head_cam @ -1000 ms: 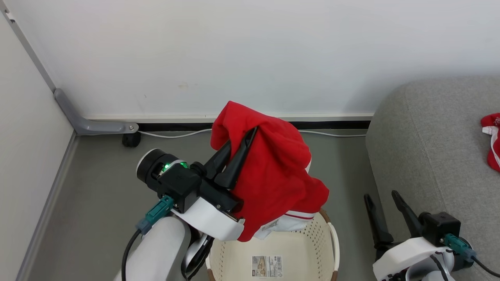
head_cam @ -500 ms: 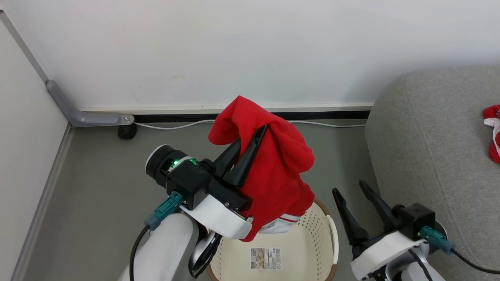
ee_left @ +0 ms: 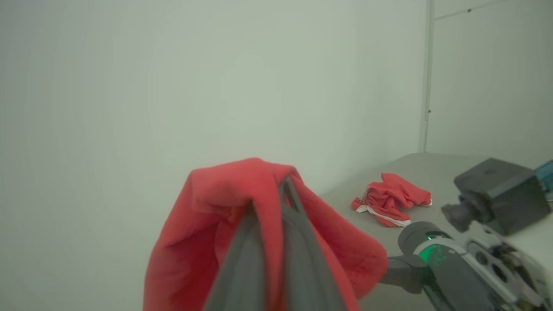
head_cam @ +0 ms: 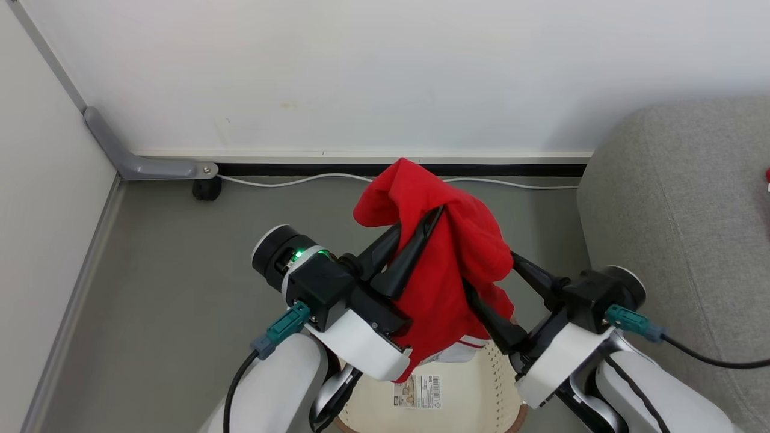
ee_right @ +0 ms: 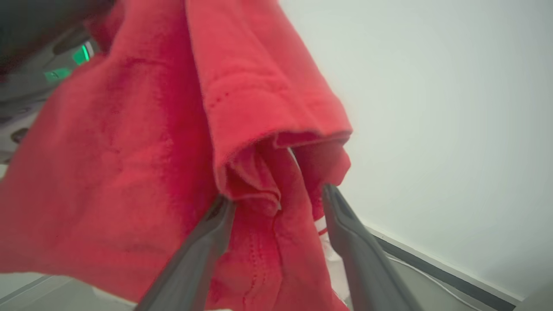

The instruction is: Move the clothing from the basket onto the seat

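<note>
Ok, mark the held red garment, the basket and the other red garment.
held red garment (head_cam: 463,240), head view, top fold.
basket (head_cam: 478,391), head view, perforated inner wall.
other red garment (ee_left: 391,201), left wrist view, middle of the heap.

White wall (head_cam: 361,72), grey floor (head_cam: 174,258), white cable (head_cam: 301,180) along skirting, grey bracket (head_cam: 138,167) at left corner.
</note>
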